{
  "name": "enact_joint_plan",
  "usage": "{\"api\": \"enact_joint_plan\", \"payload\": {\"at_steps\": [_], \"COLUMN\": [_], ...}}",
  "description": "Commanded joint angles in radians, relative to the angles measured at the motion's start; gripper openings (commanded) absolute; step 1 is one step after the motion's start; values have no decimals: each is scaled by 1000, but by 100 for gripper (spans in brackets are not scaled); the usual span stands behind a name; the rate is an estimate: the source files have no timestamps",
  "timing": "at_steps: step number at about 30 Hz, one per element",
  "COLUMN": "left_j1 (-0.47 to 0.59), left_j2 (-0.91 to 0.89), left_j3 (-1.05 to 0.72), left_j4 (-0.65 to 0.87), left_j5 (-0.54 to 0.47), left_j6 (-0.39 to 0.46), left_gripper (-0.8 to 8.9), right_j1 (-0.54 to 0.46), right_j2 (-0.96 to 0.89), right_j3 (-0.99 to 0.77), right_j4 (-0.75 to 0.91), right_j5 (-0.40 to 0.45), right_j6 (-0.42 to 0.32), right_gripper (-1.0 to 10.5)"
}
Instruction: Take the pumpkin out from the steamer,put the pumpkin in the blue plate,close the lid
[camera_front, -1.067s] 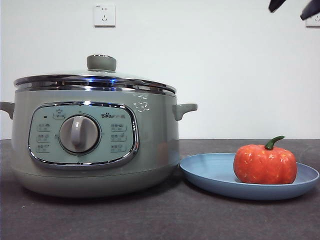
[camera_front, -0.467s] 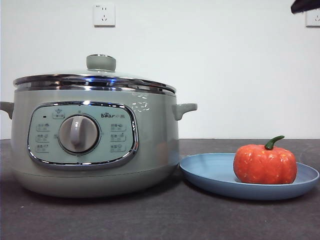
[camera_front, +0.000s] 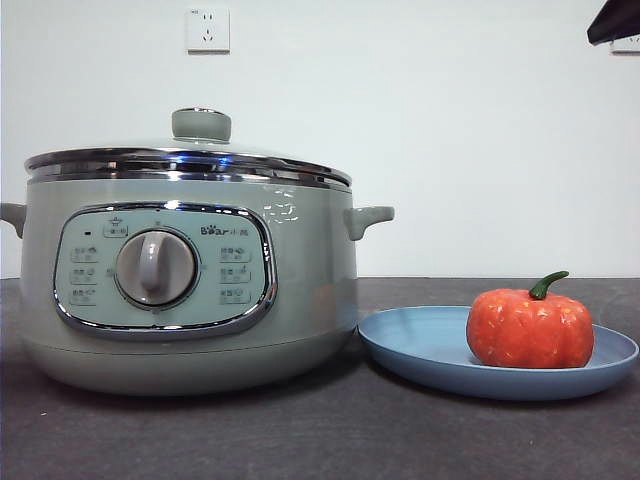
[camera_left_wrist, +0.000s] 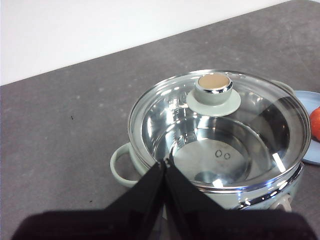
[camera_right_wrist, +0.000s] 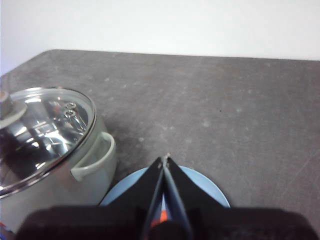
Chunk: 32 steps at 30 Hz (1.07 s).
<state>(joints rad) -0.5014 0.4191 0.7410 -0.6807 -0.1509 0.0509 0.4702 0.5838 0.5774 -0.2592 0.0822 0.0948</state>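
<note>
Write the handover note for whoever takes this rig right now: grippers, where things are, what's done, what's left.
Left gripper: jaws shut, empty, short of the steamer on its near left side.
Right gripper: jaws shut, empty, above the plate; in the front view only a black tip shows at the top right corner.
Pumpkin: upright on the plate, towards its right side, stem up.
Lid: seated on the steamer, knob up; through the glass the pot looks empty.
Plate: on the table just right of the steamer.
Done: pumpkin out and plated, lid closed.
Left: nothing visible; all three steps look complete.
</note>
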Motion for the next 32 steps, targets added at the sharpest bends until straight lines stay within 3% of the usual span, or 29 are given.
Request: {"api": "enact_joint_plan", "payload": {"at_steps": [1,7,11,17,22,27,32], "left_j1": [-3,-2,73,291,421,482,507], "left_j2": [-1,-20,-97,-238,-318,-352,-385], "left_j3": [-2,-2,-5,-142,-365,-565,-671], "left_j4": [3,-27,-64,128,307,445,478], "left_j5": [-4,-3,5,78,108,186,266], "left_j6": [-10,8,28,32,32,31,27], "left_gripper": [-3,-3,-3,-3,-3,-3,-3], "right_j1": [2,2,2,2,2,2,2], "right_j2": [-2,-2,-2,-2,-2,-2,-2], "right_j3": [-6,-6,-6,-6,-6,-6,-6], "right_j4": [-10,-42,-42,-42,-42,-42,-42], "right_j5": [3,3,2,3,3,3,3], "right_j6": [13,13,13,12,13,13,13], "right_gripper": [2,1,2,1,2,1,2]}}
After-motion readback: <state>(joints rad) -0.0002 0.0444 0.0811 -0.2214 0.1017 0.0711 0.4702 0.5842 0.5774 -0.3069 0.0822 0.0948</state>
